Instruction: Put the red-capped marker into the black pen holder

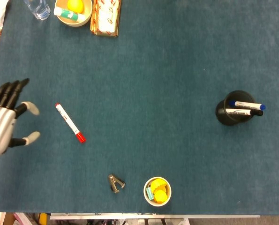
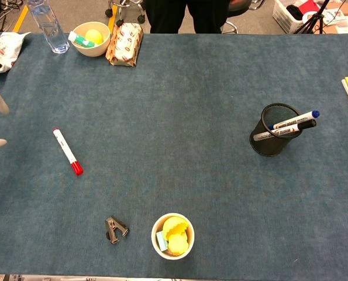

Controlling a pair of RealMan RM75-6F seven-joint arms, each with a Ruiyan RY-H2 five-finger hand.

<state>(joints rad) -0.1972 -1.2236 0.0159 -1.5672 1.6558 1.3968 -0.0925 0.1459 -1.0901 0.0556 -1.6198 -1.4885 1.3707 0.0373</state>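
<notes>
Plainly, the pale-tipped fingers of the silver left hand are spread wide, holding nothing, at the table's left edge. Near them, untouched, the white red-capped marker lies flat on the blue felt table, its print too small to read. Well apart to the right stands the black mesh pen holder with two markers. The right hand is out of sight.

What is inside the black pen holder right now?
Two markers lean inside the black pen holder: a blue-capped marker and a black-capped marker. Their lower ends are hidden by mesh.
</notes>
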